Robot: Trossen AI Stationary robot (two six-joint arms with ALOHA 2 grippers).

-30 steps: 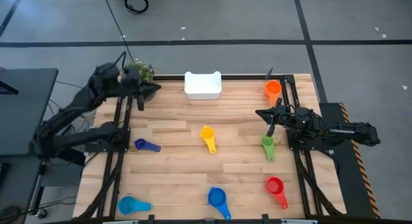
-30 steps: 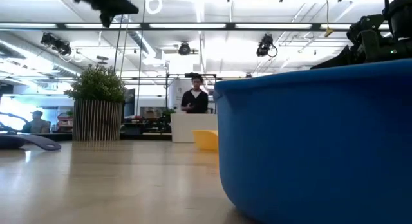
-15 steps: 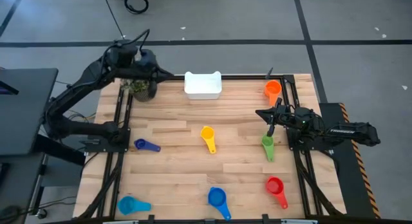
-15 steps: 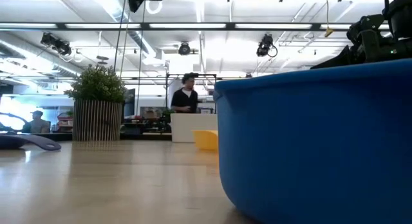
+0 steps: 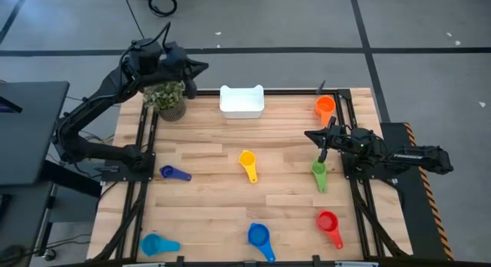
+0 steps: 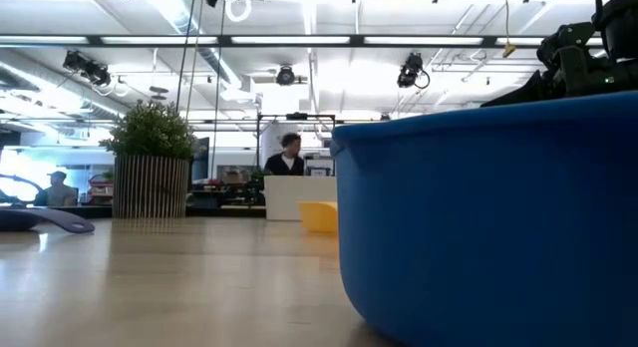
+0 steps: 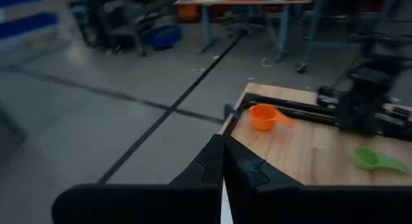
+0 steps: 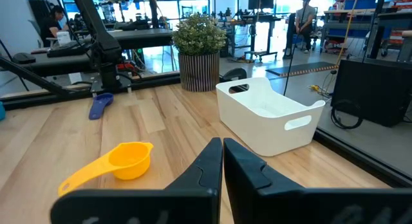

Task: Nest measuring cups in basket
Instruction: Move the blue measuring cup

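Several measuring cups lie apart, bowls up, on the wooden table: orange (image 5: pixel 325 107), yellow (image 5: pixel 247 163), green (image 5: pixel 319 175), red (image 5: pixel 328 223), blue (image 5: pixel 259 238), small dark blue (image 5: pixel 173 173) and light blue (image 5: pixel 156 244). The white basket (image 5: pixel 242 100) stands on its base at the far edge, with nothing showing inside it (image 8: pixel 270 114). My left gripper (image 5: pixel 204 66) is shut and raised high at the far left corner, left of the basket. My right gripper (image 5: pixel 309 134) is shut, holds nothing, and stays low by the right edge above the green cup.
A potted green plant (image 5: pixel 166 100) stands at the far left corner under my left arm. In the low view the blue cup (image 6: pixel 488 217) fills the right half of the picture. Bare wood lies between the scattered cups. A person (image 6: pixel 289 156) shows far off in the room.
My left gripper has risen, staying shut, and swung from beside the plant toward the table's far edge. It now hangs above the plant, which shows uncovered below the arm. No cup has moved, and neither has the basket.
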